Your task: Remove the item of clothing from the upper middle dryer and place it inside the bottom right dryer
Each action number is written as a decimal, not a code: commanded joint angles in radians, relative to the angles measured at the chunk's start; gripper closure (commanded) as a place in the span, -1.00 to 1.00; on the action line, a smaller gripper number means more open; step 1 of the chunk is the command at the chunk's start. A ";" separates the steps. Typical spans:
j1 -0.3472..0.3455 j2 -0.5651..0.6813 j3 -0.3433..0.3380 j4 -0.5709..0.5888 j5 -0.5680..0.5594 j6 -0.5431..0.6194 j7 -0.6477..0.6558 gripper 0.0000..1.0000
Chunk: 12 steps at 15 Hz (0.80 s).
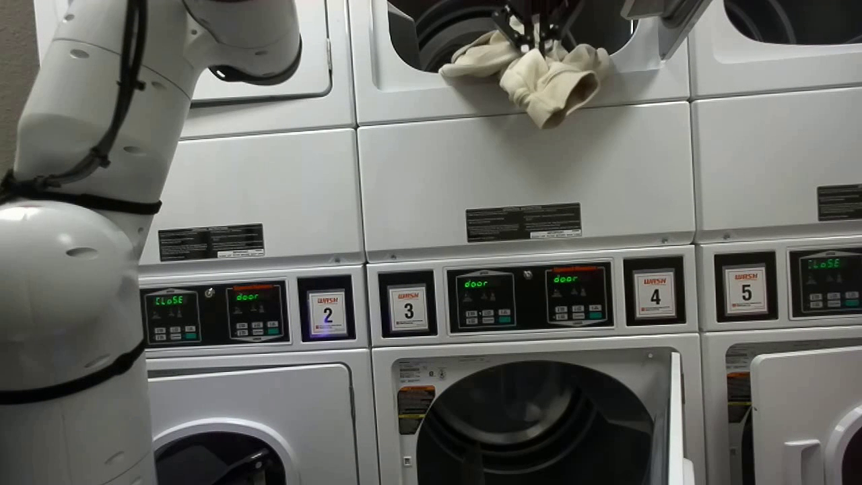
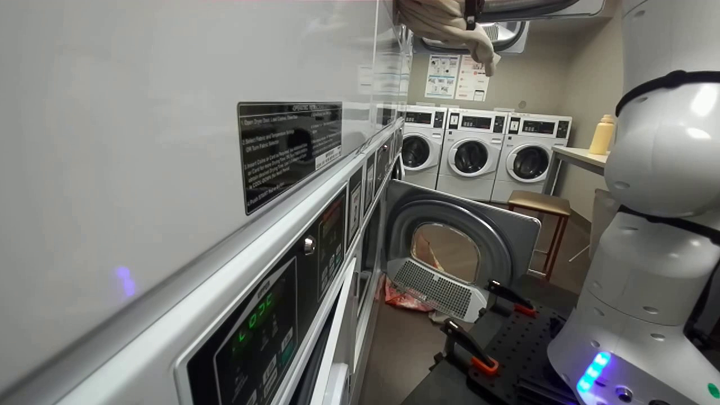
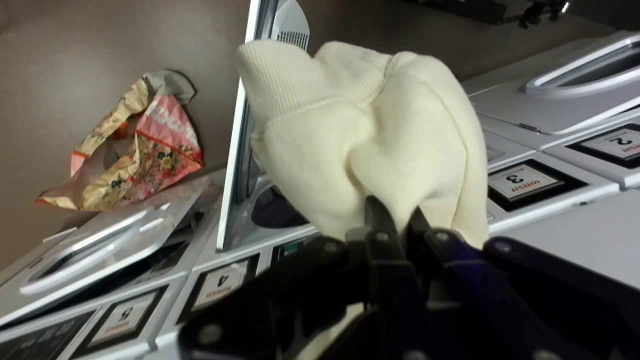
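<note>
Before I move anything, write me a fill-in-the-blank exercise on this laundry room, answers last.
The claw grips the cream rib-trimmed garment at the ____ middle dryer, not the lower middle dryer.
Both green-lit displays between WASH label 3 and WASH label 4 read "____".
In an exterior view, ____ front-loading washers stand in a row.

Missing words: upper; door; three.

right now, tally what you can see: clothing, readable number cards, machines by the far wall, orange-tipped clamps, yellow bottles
Clothing: 1
Readable number cards: 4
Far-wall machines: 3
Orange-tipped clamps: 2
Yellow bottle: 1
Total: 11
</note>
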 commanded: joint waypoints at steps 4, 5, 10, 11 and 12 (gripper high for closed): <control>0.088 -0.096 0.002 -0.397 -0.148 0.243 -0.015 0.87; 0.094 -0.103 0.003 -0.448 -0.161 0.291 -0.015 0.87; 0.131 -0.168 0.006 -0.703 -0.219 0.493 -0.006 0.87; 0.136 -0.181 0.006 -0.759 -0.229 0.536 -0.002 0.87; 0.139 -0.193 0.006 -0.814 -0.236 0.577 0.002 0.87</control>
